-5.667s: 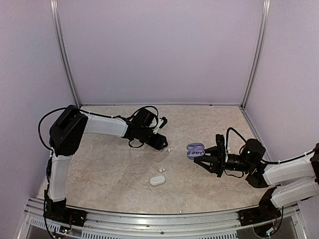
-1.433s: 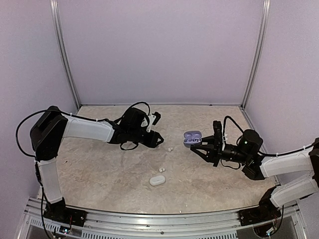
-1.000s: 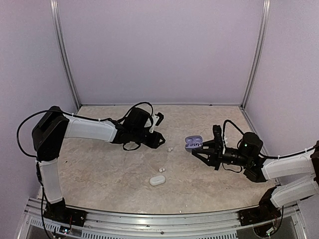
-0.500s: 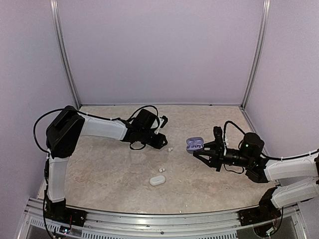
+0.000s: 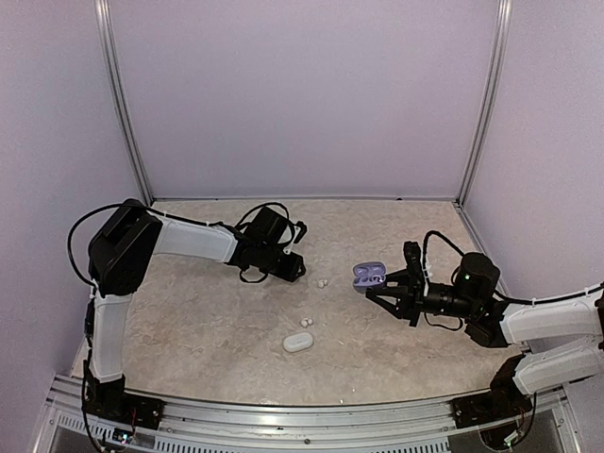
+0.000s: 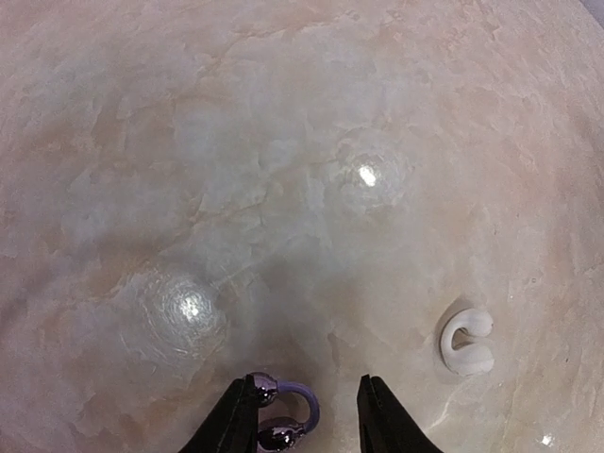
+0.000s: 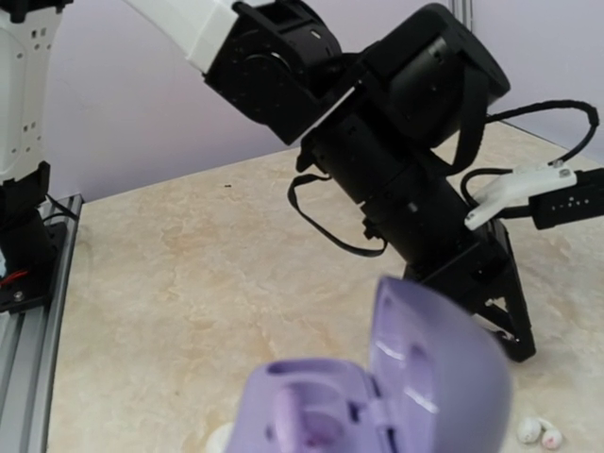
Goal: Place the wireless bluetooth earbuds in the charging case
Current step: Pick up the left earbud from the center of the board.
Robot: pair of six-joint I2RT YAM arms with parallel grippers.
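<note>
Left arm point(image 5: 193, 241) shifted; charging case point(image 5: 369, 274) above marbled tabletop point(image 5: 189, 326), lilac walls point(image 5: 302, 94).

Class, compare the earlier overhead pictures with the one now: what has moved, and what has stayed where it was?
The right hand, shut on the open purple case, carried it toward the far wall, then partway back. The left hand shifted slightly left and now straddles a purple earbud, fingers apart. The white case and loose white buds stayed put.

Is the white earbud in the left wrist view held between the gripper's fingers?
No: the white earbud lies on the table to the right of the left gripper, well outside its jaws.
</note>
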